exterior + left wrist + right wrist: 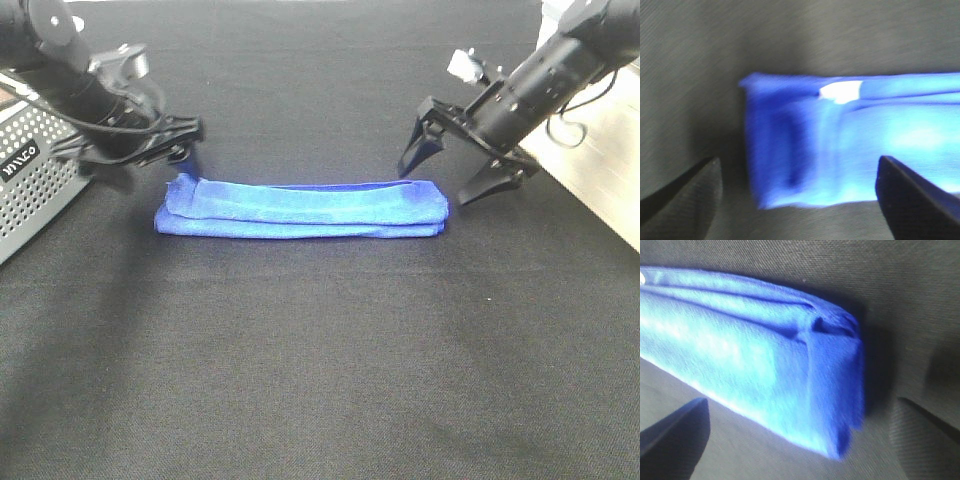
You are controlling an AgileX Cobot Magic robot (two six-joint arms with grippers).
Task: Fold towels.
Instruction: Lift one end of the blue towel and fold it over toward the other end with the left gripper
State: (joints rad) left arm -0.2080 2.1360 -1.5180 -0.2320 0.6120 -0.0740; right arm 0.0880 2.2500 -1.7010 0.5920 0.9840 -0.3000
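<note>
Midway across the black cloth desk [320, 380] lies the royal-blue microfibre towel [300, 208], folded into 1 long strip. My left fingers [912, 200] and right fingers [488, 184] hang spread, empty, by its 2 ends; pinching only top layers could unravel it.

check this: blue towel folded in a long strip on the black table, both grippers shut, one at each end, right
Not quite: the left gripper and right gripper are open, not shut; each wrist view shows its jaws spread wide. The rest holds: blue towel folded in a strip on the black table.
</note>
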